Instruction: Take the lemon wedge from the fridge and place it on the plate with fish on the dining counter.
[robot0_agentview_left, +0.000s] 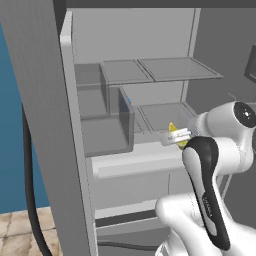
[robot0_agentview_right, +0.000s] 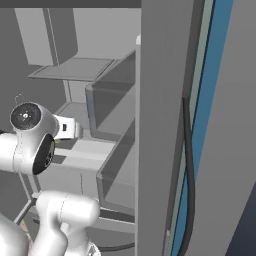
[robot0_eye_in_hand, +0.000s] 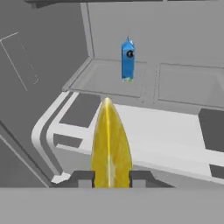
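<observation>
Left base view: the arm is reaching into the open fridge (robot0_agentview_left: 150, 85), and the fingers (robot0_agentview_left: 178, 136) are pinching the lemon wedge (robot0_agentview_left: 173, 128) just in front of the lower shelf's front edge, above the pale drawer ledge. The wedge is largely masked by the fingers, so only some yellow above and below them is showing.

Right base view: the wrist is standing between the shelves and the door bins; the fingers (robot0_agentview_right: 75, 130) are mostly hidden behind the white hand housing, and the wedge is too small to make out here.

Hand view: the fingers are clamping the lemon wedge (robot0_eye_in_hand: 110, 144) from both sides, its point rising between them. A small blue carton (robot0_eye_in_hand: 127, 60) is standing near the back edge of the shelf beyond. The withdrawal is best made straight back and level, keeping clear of the shelf edge and door bins, with the clamp held firm on so slim a piece.
</observation>
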